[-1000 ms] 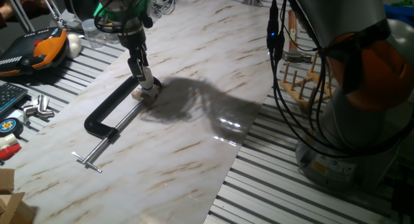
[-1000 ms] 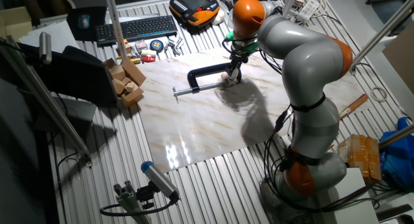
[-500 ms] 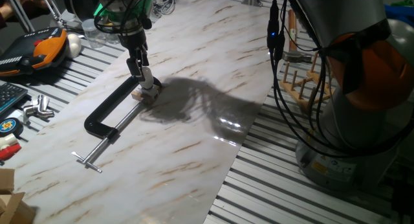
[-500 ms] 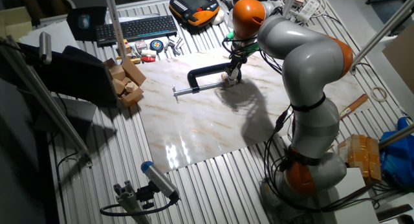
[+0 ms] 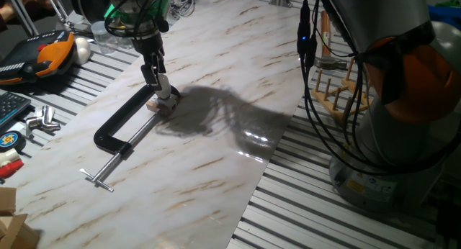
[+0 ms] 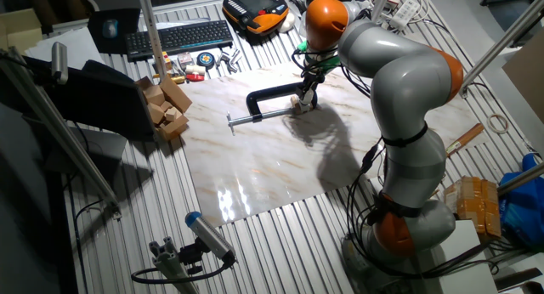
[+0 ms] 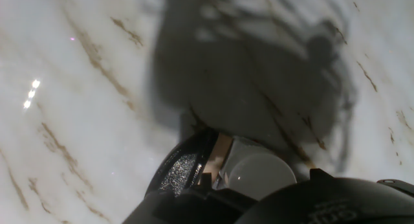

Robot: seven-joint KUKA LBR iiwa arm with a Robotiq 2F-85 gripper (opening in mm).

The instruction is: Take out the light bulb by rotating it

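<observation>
Light bulb (image 7: 259, 174) at lower centre of the hand view, seated in the wooden block (image 5: 159, 105) held by the black C-clamp (image 5: 124, 124). Gripper (image 5: 166, 91) directly above, fingers closed around the globe, axis upright along the fingers. Needs twisting about that axis.

Gripper (image 5: 167, 95) at clamped wooden block (image 5: 157, 106)
</observation>
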